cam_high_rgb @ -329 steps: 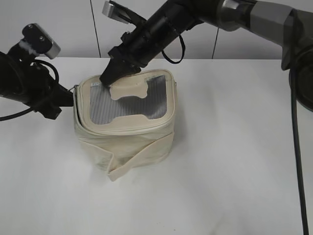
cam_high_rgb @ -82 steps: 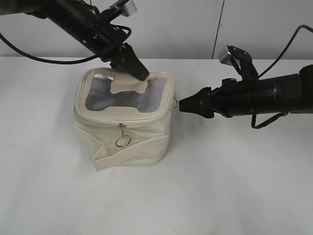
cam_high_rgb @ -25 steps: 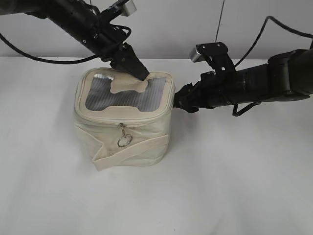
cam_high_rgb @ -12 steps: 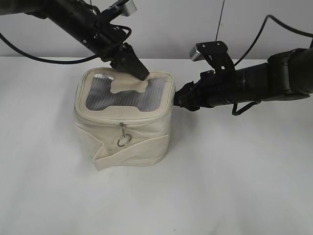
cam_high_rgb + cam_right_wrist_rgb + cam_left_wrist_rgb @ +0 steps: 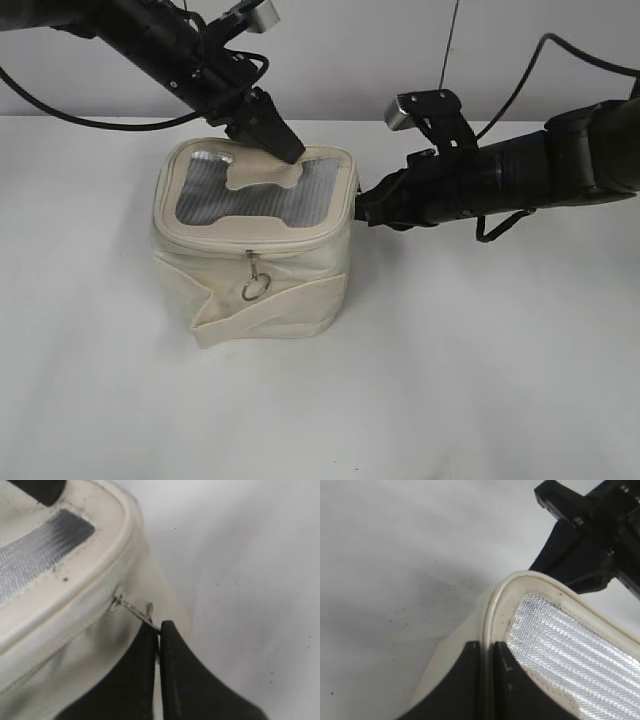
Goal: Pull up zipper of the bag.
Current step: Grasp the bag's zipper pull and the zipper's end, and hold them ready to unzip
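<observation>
The cream bag point(image 5: 300, 270) stands on the white table, its grey mesh top with the H-shaped patch point(image 5: 262, 177) facing up. My left gripper point(image 5: 284, 150) is at the lid's far edge; in the left wrist view point(image 5: 487, 652) its jaws are shut on the lid rim piping point(image 5: 492, 610). My right gripper point(image 5: 362, 211) is at the bag's right side. In the right wrist view point(image 5: 158, 628) it is shut on a silver ring pull point(image 5: 136, 610) of the zipper point(image 5: 60, 639). A second ring pull point(image 5: 253, 288) hangs on the front.
The white table point(image 5: 450, 380) surrounds the bag, with a pale wall behind. A cream strap band point(image 5: 270, 310) wraps the bag's lower body. The right arm's black fingers show in the left wrist view point(image 5: 585, 540), close to the lid corner.
Since 3.3 s ago my right gripper has moved right to the bag's right side and closed on the side pull. In the last second it barely shifted. The left gripper stayed on the lid.
</observation>
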{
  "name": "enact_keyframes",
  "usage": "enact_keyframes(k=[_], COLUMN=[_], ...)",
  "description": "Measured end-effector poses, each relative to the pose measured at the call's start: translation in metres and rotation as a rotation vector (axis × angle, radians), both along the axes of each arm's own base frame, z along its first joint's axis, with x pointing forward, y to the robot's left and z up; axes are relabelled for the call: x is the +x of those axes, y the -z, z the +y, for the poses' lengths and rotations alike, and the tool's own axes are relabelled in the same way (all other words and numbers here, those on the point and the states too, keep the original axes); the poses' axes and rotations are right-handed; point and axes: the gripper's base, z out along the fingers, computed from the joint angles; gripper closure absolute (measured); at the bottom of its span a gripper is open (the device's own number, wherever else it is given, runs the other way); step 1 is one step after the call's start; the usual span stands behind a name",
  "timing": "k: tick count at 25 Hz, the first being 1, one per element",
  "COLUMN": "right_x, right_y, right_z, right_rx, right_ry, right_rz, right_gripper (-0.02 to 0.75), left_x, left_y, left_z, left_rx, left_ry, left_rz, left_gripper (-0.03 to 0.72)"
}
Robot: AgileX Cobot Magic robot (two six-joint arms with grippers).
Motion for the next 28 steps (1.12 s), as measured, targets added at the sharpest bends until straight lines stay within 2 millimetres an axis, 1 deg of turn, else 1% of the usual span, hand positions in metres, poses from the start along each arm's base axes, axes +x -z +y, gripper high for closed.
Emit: enact_keyframes(k=[3,5,9,11,14,19,22,26,28], right_x=[-0.008,-0.017,-0.040,-0.054,-0.072,-0.090,-0.104,-0.118,-0.122], right_y=[0.003,0.001,-0.008,-0.011,-0.020,-0.021,-0.020,-0.019,-0.022], right_z=[-0.002,-0.004,-0.013,-0.016,-0.015,0.005,0.024,0.049,0.064], right_rx=[-0.011,-0.004,0.006,0.012,0.070,0.092,0.087,0.063,0.053], right_ry=[-0.013,-0.005,0.015,-0.003,-0.058,-0.124,-0.168,-0.115,-0.102], right_rz=[0.066,0.096,0.129,0.143,0.171,0.221,0.236,0.225,0.202], right_gripper=[0.729,0.729,0.729,0.729,0.729,0.729,0.729,0.729,0.729], left_x=[0.000,0.000,-0.001,0.000,0.001,0.002,0.002,0.002,0.003], left_y=[0.000,0.000,0.000,0.000,0.000,0.001,0.001,0.001,0.001], left_z=[0.000,-0.001,-0.002,-0.002,-0.003,-0.003,-0.003,-0.003,-0.003], left_rx=[0.001,0.002,0.004,0.007,0.009,0.012,0.013,0.015,0.015], left_ry=[-0.007,-0.016,-0.036,-0.059,-0.105,-0.139,-0.162,-0.204,-0.229], left_rz=[0.002,0.010,0.035,0.047,0.078,0.096,0.106,0.143,0.160], left_gripper=[0.638,0.638,0.638,0.638,0.638,0.638,0.638,0.638,0.638])
